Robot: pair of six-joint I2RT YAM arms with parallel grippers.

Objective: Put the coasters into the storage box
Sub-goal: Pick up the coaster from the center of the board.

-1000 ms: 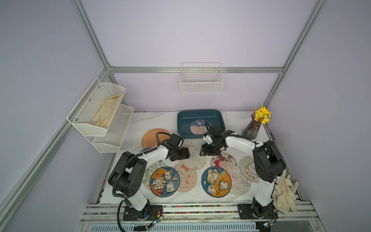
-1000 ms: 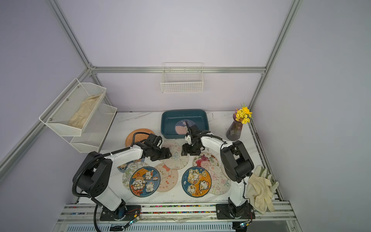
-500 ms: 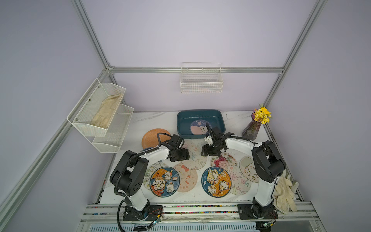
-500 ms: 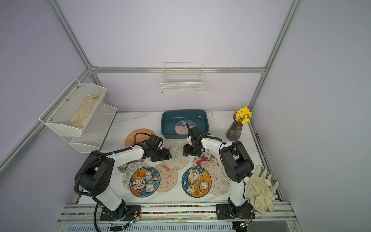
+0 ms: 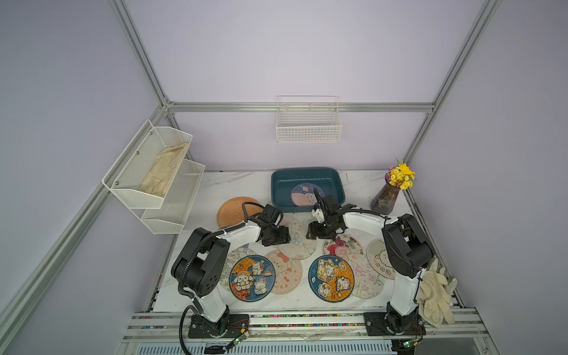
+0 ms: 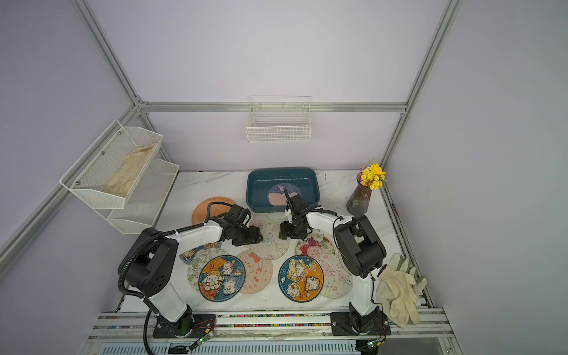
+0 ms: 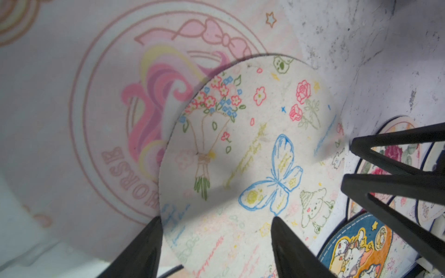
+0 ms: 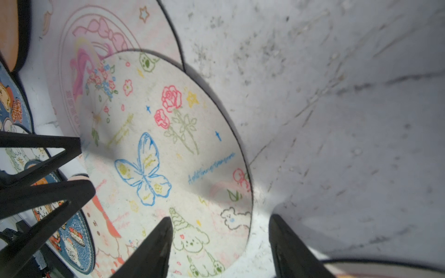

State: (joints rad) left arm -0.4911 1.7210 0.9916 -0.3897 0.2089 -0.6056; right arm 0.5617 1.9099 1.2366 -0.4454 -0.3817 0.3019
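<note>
Several printed coasters lie overlapping on the marble table. A cream butterfly coaster (image 5: 297, 244) (image 7: 252, 149) (image 8: 168, 149) lies on top of a pink unicorn one (image 7: 115, 96). My left gripper (image 5: 276, 239) (image 7: 215, 221) is open, low over that coaster's left edge, and the rim passes between its fingers. My right gripper (image 5: 319, 235) (image 8: 220, 219) is open over the opposite edge, one finger above the print and one above bare table. The teal storage box (image 5: 276, 190) (image 6: 250, 192) stands behind with one coaster (image 5: 304, 195) inside.
A plain orange coaster (image 5: 233, 210) lies at the back left, and two navy-orange ones (image 5: 252, 278) (image 5: 331, 278) lie near the front. A vase of yellow flowers (image 5: 388, 196) stands back right and white gloves (image 5: 435, 295) lie front right. A mesh shelf (image 5: 153, 172) hangs on the left wall.
Both grippers have sunk a little toward the butterfly coaster. The left jaws have narrowed somewhat. The coasters have not moved.
</note>
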